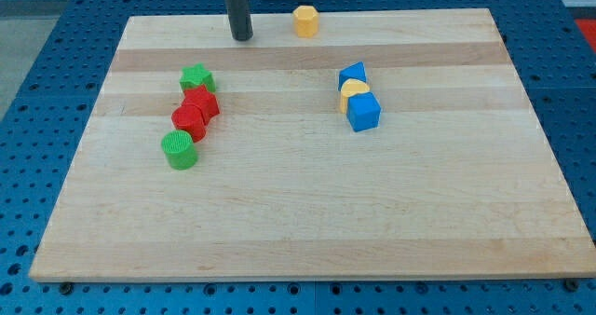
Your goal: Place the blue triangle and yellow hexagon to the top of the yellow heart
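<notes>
The yellow hexagon (305,21) lies near the board's top edge, right of centre. My tip (242,37) rests on the board to the hexagon's left, a short gap away. The blue triangle (353,75) lies at the view's right of centre, touching the top of the yellow heart (354,92). A blue cube (364,112) touches the heart's lower right side. The hexagon is well above and left of this group.
On the left, a green star-like block (196,77), a red star-like block (201,103), a red cylinder (189,121) and a green cylinder (179,151) form a slanted column. The wooden board (307,222) sits on a blue pegboard table.
</notes>
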Motion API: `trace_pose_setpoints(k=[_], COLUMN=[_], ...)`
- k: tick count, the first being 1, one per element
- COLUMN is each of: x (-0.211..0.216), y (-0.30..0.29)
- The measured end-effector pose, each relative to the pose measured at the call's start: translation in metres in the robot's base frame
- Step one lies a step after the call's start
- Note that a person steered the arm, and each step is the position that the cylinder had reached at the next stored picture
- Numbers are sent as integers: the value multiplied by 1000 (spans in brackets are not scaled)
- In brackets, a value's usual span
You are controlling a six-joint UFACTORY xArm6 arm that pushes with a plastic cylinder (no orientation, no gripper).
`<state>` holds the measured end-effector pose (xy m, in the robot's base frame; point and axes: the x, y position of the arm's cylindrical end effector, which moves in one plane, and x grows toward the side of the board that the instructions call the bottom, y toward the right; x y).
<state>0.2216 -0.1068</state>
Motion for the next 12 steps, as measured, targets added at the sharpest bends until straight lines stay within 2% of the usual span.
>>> trace_pose_setpoints(k=[1, 2, 4, 8, 12], x=[-28, -27, 37, 60, 60], y=[21, 78, 182, 209, 219])
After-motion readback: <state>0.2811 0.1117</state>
